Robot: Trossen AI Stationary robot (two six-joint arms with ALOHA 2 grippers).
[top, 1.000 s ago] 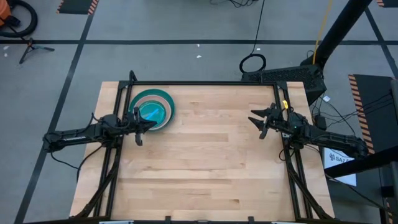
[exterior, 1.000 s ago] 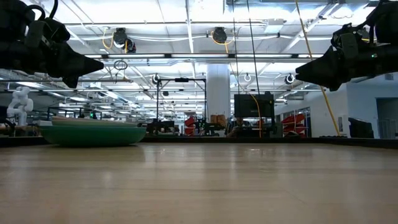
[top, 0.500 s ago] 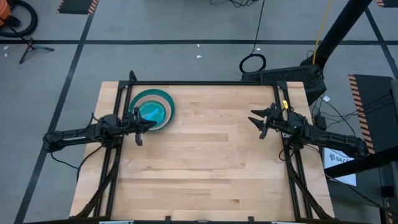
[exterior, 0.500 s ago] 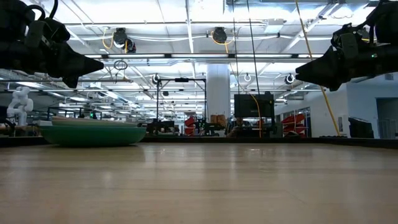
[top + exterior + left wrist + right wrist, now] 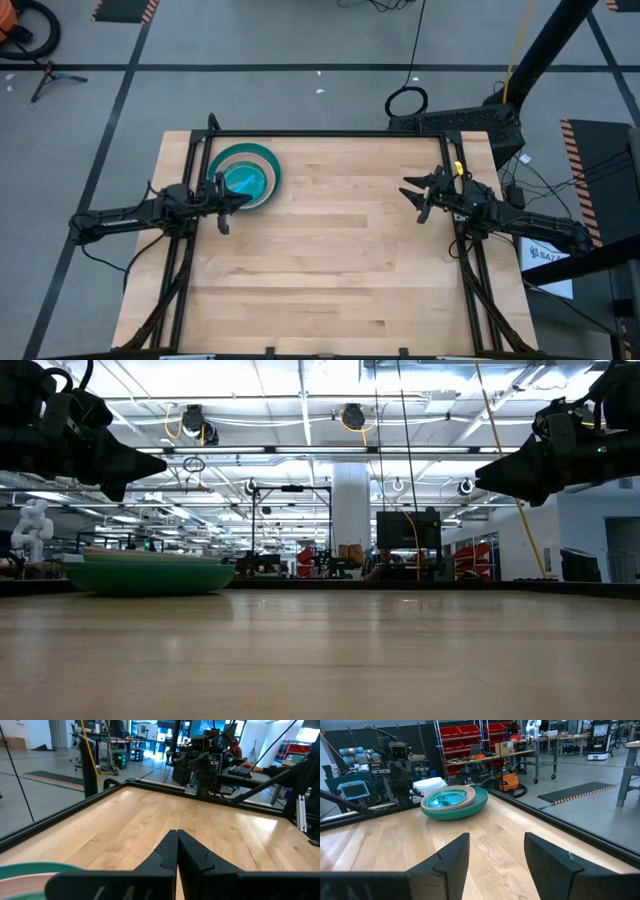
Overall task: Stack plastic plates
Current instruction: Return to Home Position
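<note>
A stack of plastic plates (image 5: 243, 177) rests on its green bottom plate near the table's far left corner, with a translucent blue plate on top. The stack also shows in the low view (image 5: 150, 573) and the right wrist view (image 5: 454, 801); its rim edges into the left wrist view (image 5: 35, 872). My left gripper (image 5: 246, 198) hovers shut above the table just on the near side of the stack, its fingertips together (image 5: 177, 836). My right gripper (image 5: 407, 190) hovers open near the table's right edge, far from the stack, with a moderate gap between its fingers (image 5: 496, 851).
The wooden table (image 5: 330, 260) has a black metal frame along its edges (image 5: 330, 134). Both arms reach in from the left and right sides. Beyond the far edge stand shelves, equipment and cables on the floor.
</note>
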